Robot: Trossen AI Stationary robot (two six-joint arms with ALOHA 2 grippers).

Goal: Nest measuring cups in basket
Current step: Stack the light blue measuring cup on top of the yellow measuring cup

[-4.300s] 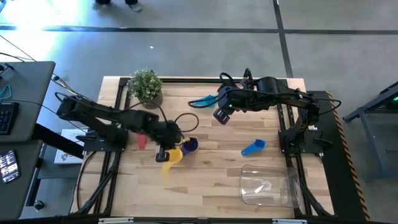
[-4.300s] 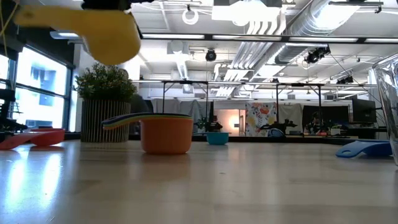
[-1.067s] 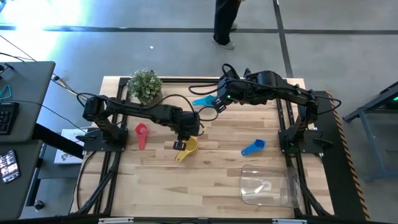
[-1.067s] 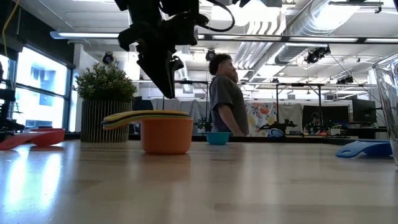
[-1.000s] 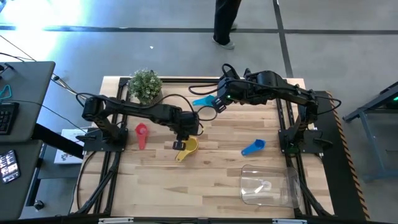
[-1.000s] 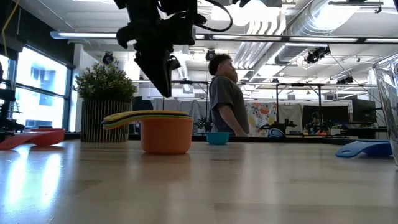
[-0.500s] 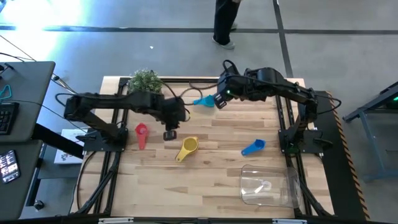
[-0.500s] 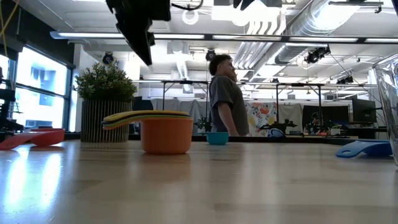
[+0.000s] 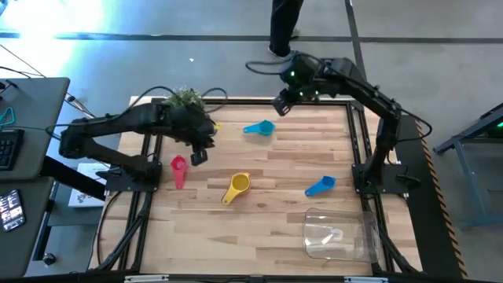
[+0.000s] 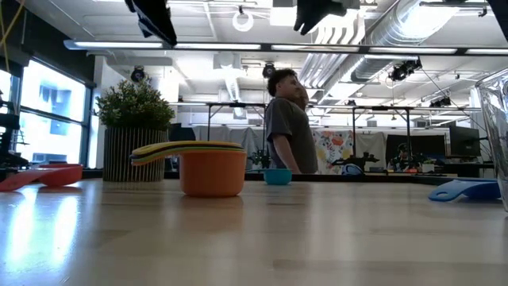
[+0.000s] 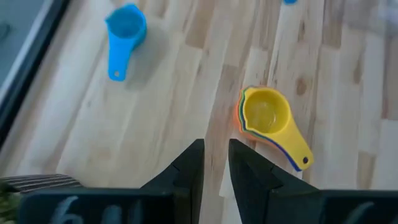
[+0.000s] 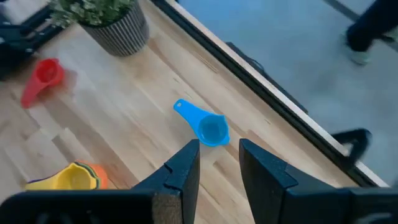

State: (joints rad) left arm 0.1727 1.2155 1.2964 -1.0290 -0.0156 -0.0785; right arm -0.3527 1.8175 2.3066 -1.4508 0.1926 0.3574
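1. Left gripper [image 9: 198, 155] raised above the table's left part, between the potted plant [image 9: 186, 101] and the pink cup [image 9: 178, 166], grasping nothing; fingers [image 11: 189, 171] nearly closed in the left wrist view, only a thin slit between them.
2. Right gripper [image 9: 280, 104] lifted over the table's far edge, just beyond the teal cup [image 9: 260, 127], grasping nothing; fingers [image 12: 184, 169] parted by a small gap in the right wrist view.
3. Nested stack of cups [image 9: 236, 187] on the wooden table [image 9: 275, 228] near its middle, apart from both grippers, yellow cup on top.
4. Seen from straight above, mostly yellow; from table height, orange outermost cup [image 10: 212, 171] plainly visible, with several coloured handles layered level above its rim.
5. Left wrist view adds orange and other coloured rims peeking out beside the yellow cup [image 11: 267, 117].
6. Blue cup [image 9: 320, 186] lying alone right of the stack, well apart from it.
7. Clear basket [image 9: 339, 234] at the near right corner of the table, visible whole only from above; from table height just one transparent edge [image 10: 496, 131] at the far right.
8. Person [image 10: 284, 131] standing beyond the table, shown to the waist at table height; from above only legs [image 9: 284, 23] past the far edge.
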